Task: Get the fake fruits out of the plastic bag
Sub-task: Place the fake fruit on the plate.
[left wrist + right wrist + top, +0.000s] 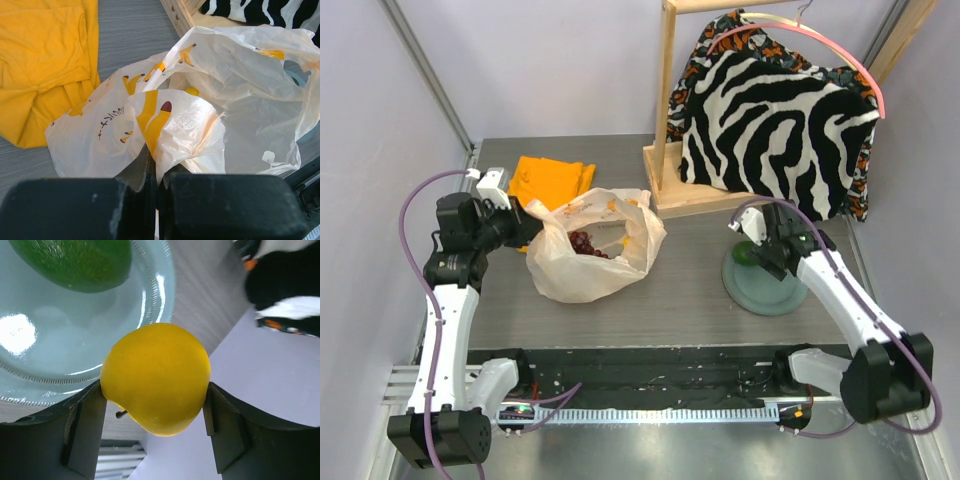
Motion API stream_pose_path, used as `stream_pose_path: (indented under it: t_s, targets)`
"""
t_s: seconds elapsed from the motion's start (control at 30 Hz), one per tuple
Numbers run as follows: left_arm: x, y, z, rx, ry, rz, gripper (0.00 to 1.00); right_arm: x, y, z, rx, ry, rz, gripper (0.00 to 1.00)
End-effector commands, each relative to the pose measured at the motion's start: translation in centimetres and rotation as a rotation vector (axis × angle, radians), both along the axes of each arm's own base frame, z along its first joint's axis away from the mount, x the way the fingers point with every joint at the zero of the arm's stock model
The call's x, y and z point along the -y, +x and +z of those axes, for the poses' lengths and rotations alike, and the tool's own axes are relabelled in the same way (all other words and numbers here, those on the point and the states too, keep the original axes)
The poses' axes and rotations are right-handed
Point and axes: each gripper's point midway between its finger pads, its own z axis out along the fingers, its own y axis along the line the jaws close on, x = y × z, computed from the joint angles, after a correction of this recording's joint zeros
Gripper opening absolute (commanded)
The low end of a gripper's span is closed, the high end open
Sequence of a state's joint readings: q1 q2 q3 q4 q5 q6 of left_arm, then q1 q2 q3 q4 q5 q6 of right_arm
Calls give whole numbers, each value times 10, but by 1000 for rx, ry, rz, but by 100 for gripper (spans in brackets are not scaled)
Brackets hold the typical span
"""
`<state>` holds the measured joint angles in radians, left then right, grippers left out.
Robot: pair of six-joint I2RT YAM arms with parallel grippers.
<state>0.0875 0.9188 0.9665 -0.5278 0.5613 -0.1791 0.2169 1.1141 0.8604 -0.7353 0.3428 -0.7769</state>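
The plastic bag lies crumpled left of the table's middle, its mouth facing up. My left gripper is shut on a fold of the plastic bag's rim at its left side; in the left wrist view the film is pinched between the closed left gripper. Dark red grapes show inside, and a bit of a yellow fruit deeper in. My right gripper is shut on a yellow pear, held over a pale plate that carries a green avocado.
An orange cloth lies behind the bag. A wooden rack with a zebra-patterned garment stands at the back right, just behind the plate. A black strip runs along the near edge.
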Motion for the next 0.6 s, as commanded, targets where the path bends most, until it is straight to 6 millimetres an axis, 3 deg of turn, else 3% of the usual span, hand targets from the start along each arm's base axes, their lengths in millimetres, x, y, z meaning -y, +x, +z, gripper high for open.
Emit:
stream_pose_path:
  t_s: [0.0, 0.1, 0.37, 0.57]
  targets:
    - [1, 4, 21, 79, 3, -5, 1, 7, 6, -23, -112, -16, -9, 37]
    - [0, 4, 19, 75, 5, -3, 1, 1, 17, -37, -139, 6, 5, 36]
    - [-1, 3, 19, 69, 26, -3, 1, -6, 56, -49, -112, 17, 4, 38]
    - [-2, 2, 17, 58, 27, 1, 1, -6, 61, -65, -140, 10, 1, 39]
